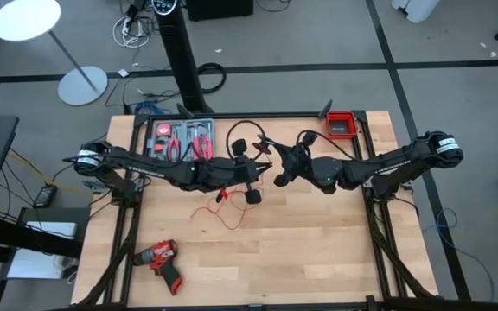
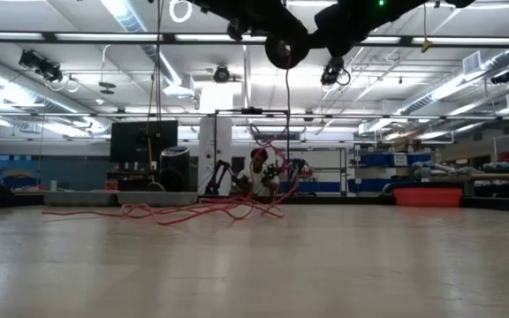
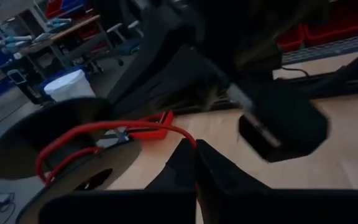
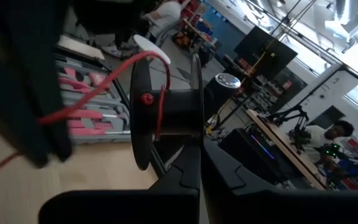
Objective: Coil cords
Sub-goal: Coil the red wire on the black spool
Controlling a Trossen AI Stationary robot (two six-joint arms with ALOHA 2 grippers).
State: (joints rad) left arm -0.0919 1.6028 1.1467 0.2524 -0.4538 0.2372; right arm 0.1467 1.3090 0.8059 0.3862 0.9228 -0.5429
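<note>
Both arms meet over the middle of the worktop (image 1: 318, 250), raised well clear of it, as the low view shows them up against the ceiling lights. That height looks deliberate: a spool (image 4: 166, 112) is held up in the air between the two arms so the red wire (image 1: 223, 207) can be drawn up off the wood and wound round its core.

The left gripper (image 1: 253, 168) has its jaws fully closed, seemingly on the red wire, which runs from the spool across to that jaw tip in the left wrist view; whether the strand is really pinched I cannot tell. The right gripper (image 1: 284, 168) is also closed, its jaws pointing at the spool's hub; it appears to steady or turn the spool, but the contact itself is hidden.

In the right wrist view a few turns of red wire cross the spool's core and pass over a flange. The rest of the wire lies loose on the worktop at about 7 o'clock from the jaws, below them and well apart, in open loops. The black cable (image 1: 242, 134) is the left arm's own, raised in a loop with its gripper, at about 11 o'clock from the jaws, just beside the tool tray (image 1: 180, 140) as seen from above. The drill (image 1: 161, 259) sits at the near left, out of the way.
</note>
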